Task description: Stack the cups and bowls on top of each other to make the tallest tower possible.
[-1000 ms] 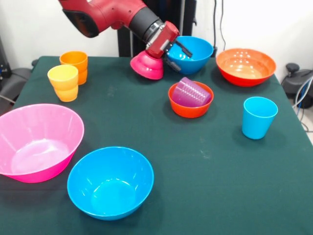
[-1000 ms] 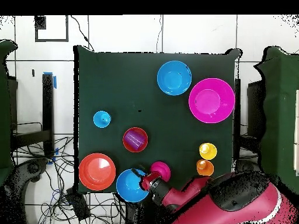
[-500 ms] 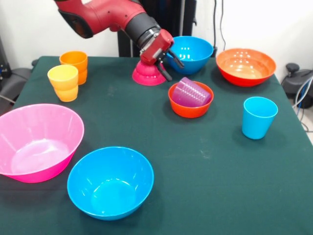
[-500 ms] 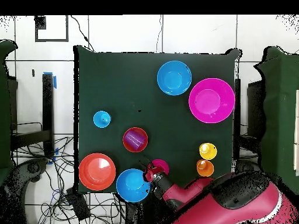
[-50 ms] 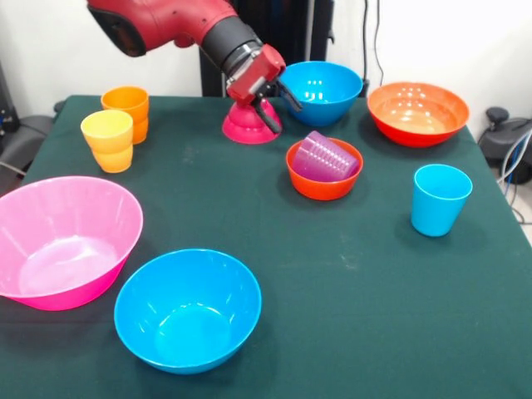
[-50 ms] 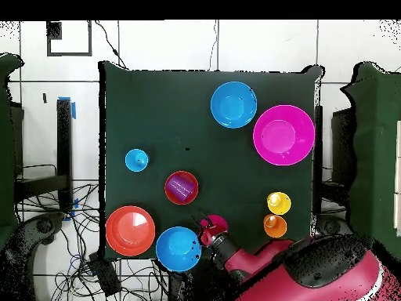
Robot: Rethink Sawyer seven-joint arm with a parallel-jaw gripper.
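The small magenta bowl (image 5: pixel 246 128) rests upside down on the green table, beside the far blue bowl (image 5: pixel 326 88). My gripper (image 5: pixel 281 109) hovers open just above its right side, one black finger (image 5: pixel 271 120) in front of the bowl and the other toward the blue bowl. From overhead the magenta bowl (image 6: pixel 214 226) shows next to the gripper (image 6: pixel 201 229). A purple cup (image 5: pixel 324 155) lies tilted inside the small orange-red bowl (image 5: pixel 321 189). The light blue cup (image 5: pixel 440 199) stands upright at the right. The orange cup (image 5: pixel 126 106) and yellow-orange cup (image 5: pixel 108 140) stand together at the left.
A wide orange bowl (image 5: pixel 417 112) sits at the back right. The large pink bowl (image 5: pixel 62 241) and a second blue bowl (image 5: pixel 187 309) sit near the front left. The red arm (image 5: pixel 166 21) reaches in over the table's back edge.
The magenta bowl, tilted beside the open gripper a second ago, now sits upside down on the table. The gripper has shifted slightly left.
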